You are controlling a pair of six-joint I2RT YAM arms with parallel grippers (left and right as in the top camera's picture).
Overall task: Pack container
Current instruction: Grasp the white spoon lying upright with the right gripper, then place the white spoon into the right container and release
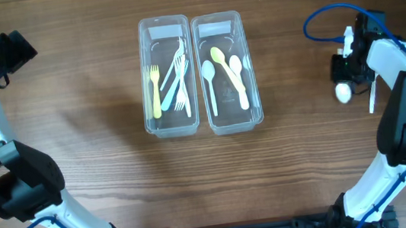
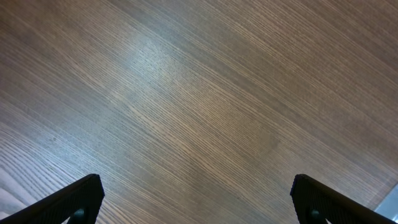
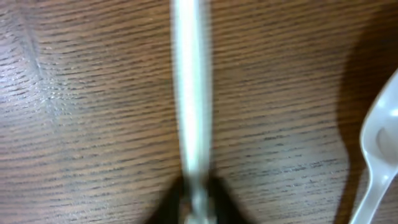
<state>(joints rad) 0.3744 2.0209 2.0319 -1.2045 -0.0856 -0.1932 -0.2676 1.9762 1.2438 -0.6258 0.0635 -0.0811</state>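
Observation:
Two clear containers stand side by side mid-table. The left container [image 1: 173, 125] holds several forks, one yellow [image 1: 155, 92]. The right container [image 1: 232, 122] holds several spoons, one yellow [image 1: 226, 69]. My right gripper [image 1: 351, 66] is at the far right, low over the table. In the right wrist view it [image 3: 198, 193] is shut on the handle of a white utensil [image 3: 193, 93], whose head I cannot see. A white spoon [image 3: 379, 140] lies just beside it. In the overhead view a white spoon bowl [image 1: 344, 92] shows below the gripper. My left gripper [image 2: 196, 190] is open and empty over bare wood.
The left arm's gripper [image 1: 11, 47] sits at the far upper left, away from the containers. A blue cable [image 1: 322, 16] loops above the right gripper. A white handle [image 1: 373, 98] shows by the right arm.

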